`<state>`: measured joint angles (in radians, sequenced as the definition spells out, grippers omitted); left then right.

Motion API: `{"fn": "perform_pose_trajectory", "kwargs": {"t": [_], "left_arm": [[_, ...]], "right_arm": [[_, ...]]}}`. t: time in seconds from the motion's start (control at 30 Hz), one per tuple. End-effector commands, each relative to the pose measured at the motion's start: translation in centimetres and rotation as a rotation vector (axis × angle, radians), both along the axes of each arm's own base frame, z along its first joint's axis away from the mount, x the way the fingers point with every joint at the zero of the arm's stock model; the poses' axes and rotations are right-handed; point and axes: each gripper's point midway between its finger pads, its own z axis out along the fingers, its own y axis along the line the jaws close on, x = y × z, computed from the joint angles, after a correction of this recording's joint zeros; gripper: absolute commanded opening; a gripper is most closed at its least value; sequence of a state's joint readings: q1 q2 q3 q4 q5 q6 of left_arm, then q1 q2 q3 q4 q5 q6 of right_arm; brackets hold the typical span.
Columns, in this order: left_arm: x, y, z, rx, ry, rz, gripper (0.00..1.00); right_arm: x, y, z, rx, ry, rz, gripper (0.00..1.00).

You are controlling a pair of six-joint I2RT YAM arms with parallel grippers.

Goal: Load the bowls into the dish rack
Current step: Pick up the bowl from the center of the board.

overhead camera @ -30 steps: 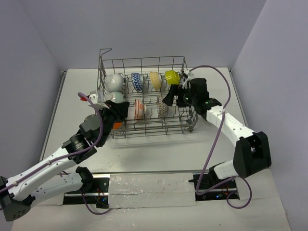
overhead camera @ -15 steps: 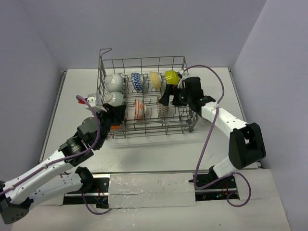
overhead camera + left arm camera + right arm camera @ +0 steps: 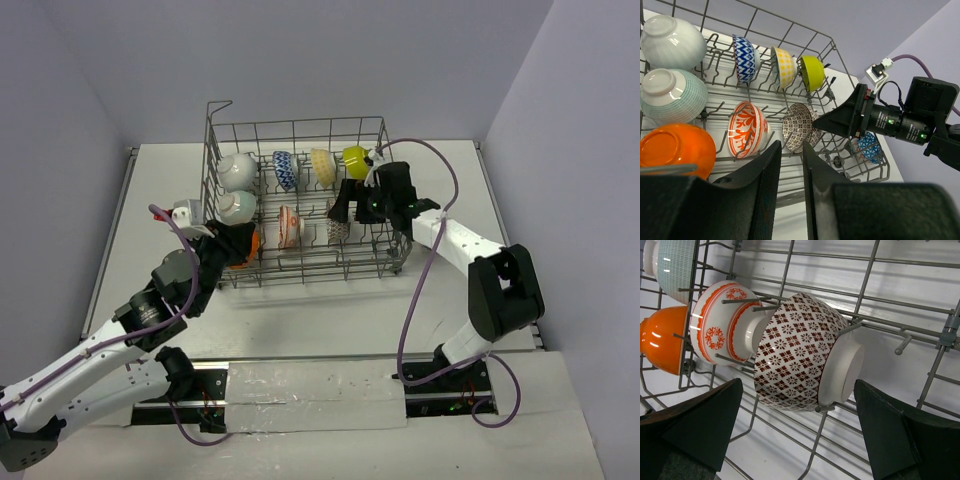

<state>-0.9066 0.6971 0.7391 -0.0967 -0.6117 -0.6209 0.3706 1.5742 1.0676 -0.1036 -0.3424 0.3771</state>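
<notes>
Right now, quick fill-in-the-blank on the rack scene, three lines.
The dish rack's far row holds ___ bowls.
The right gripper, its fingers either side of the brown patterned bowl, is ___.
The bowl nearest the left gripper is plain ___.
Missing words: four; open; orange.

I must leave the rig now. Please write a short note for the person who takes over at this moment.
Left gripper: jaws a narrow gap apart, nothing between them, beside the orange bowl at the dish rack's front left.
Right gripper: wide open, astride the brown-patterned bowl, not gripping it.
Done: eight bowls sit in the rack.
Unclear: a blue-patterned bowl under the right arm; seated or not, I cannot tell.
Left: adjust the brown-patterned bowl, check the blue one, then withdraw both arms.
</notes>
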Motion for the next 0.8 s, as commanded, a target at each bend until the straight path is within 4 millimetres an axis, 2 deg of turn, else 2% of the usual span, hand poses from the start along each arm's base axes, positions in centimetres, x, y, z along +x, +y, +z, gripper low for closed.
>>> {"fn": "perform_pose_trajectory", "kwargs": {"t": [0.0, 0.27, 0.57, 0.77], "left_arm": [[0.0, 0.6, 0.1, 0.017, -0.008, 0.018, 0.29], [-0.1, 0.7, 0.2, 0.019, -0.011, 0.019, 0.29], [0.0, 0.6, 0.3, 0.025, -0.013, 0.014, 0.29], [-0.1, 0.5, -0.1, 0.020, -0.002, 0.010, 0.29]], "right_arm": [[1.0, 1.3, 1.6, 0.046, -0.052, 0.025, 1.00], [0.3, 2.2, 0.9, 0.099, -0.017, 0.055, 1.00], [0.3, 2.9, 3.5, 0.153, -0.064, 0.082, 1.00], [-0.4, 3.7, 4.7, 0.204, -0.071, 0.131, 1.00]]}}
